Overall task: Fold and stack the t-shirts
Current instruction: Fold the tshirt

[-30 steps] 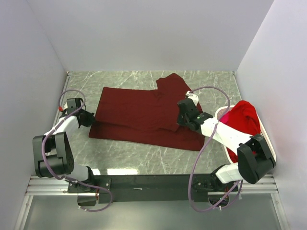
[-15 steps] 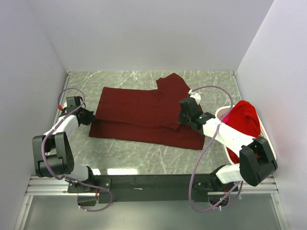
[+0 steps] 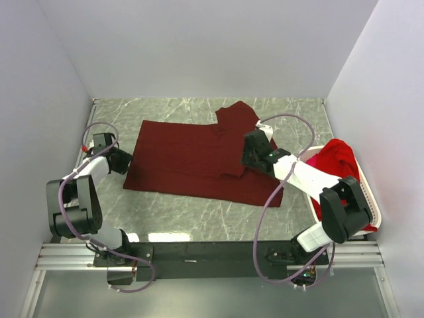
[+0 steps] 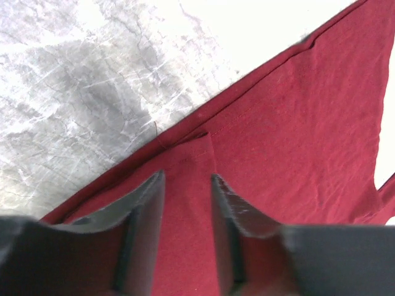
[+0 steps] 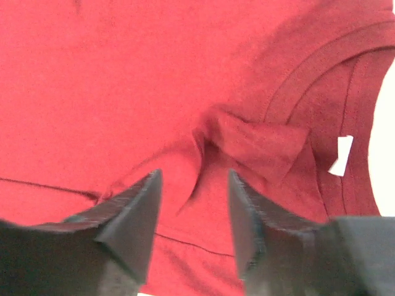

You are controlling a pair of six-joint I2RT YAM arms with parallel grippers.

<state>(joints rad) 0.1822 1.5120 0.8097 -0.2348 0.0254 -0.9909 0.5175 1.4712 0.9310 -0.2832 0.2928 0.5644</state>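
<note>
A dark maroon t-shirt [image 3: 192, 156] lies spread on the marble table, its near part folded over onto itself and one sleeve pointing to the back. My left gripper [image 3: 126, 161] is at the shirt's left edge. In the left wrist view its jaws [image 4: 188, 179] stand apart over the hem, with flat cloth [image 4: 296, 135] showing between them. My right gripper [image 3: 246, 156] hovers over the shirt's right part. Its jaws [image 5: 194, 176] are open above a small pucker of cloth next to the collar and its white label [image 5: 341, 155]. Bright red t-shirts [image 3: 338, 164] are heaped in the basket.
The white basket [image 3: 375, 213] stands at the right edge of the table beside the right arm. Bare marble table [image 3: 199, 218] shows in front of the shirt and along the back. White walls close in the left, back and right.
Both grippers were shut on the maroon shirt and have now opened, letting the cloth lie flat. The right gripper has moved a little left and toward the back.
</note>
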